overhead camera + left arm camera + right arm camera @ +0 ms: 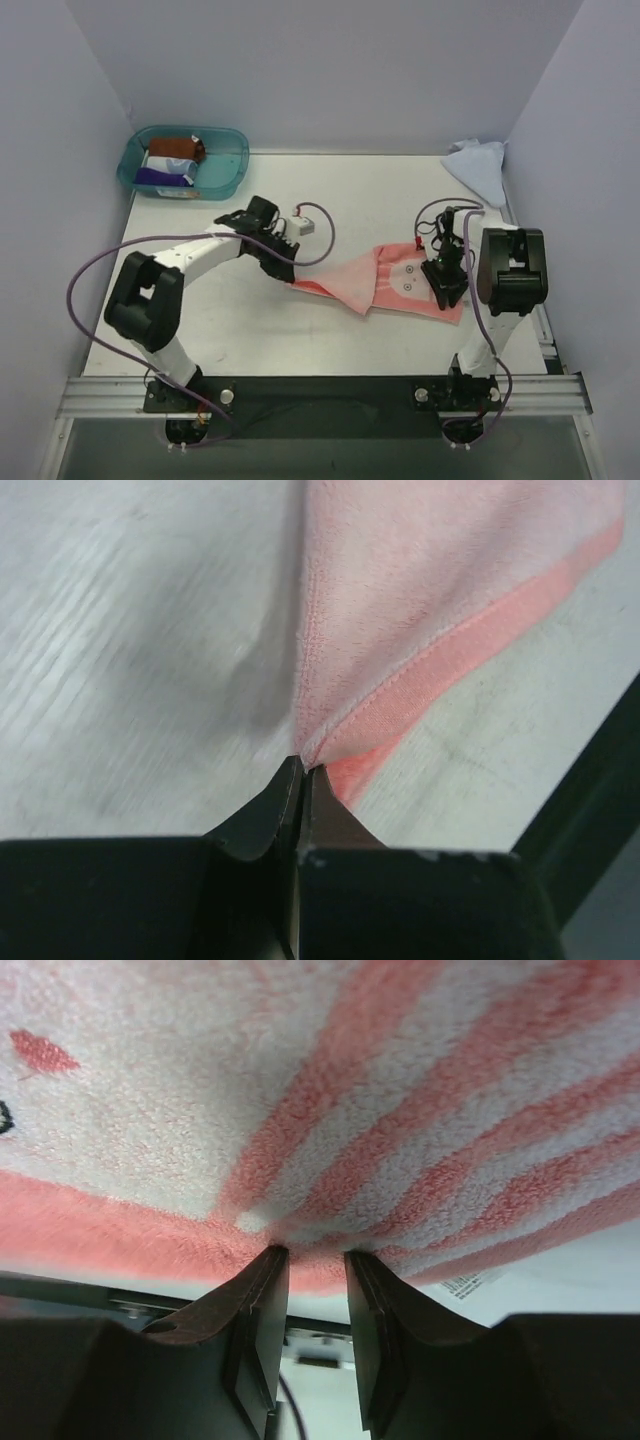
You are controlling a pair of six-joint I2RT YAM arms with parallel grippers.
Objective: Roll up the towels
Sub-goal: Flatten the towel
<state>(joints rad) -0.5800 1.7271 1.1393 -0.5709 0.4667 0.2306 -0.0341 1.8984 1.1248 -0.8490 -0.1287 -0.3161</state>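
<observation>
The pale pink towel (pixel 395 285) lies partly spread on the table, right of centre, with a striped end and a printed face. My left gripper (pixel 288 272) is shut on its left corner, and the left wrist view shows the jaws (pixel 303 763) pinching the towel (pixel 430 580) just above the table. My right gripper (pixel 445 295) is at the towel's right end. In the right wrist view its jaws (pixel 310 1252) stand narrowly apart, tips against the red hem of the towel (pixel 350 1090), with nothing between the pads. The light blue towel (pixel 478 165) lies crumpled at the back right corner.
A teal see-through tub (pixel 232 172) at the back left holds a few rolled cloths. A small white box (pixel 305 222) is mounted on the left gripper. Walls close in the table on the left, back and right. A metal rail (pixel 320 392) runs along the near edge.
</observation>
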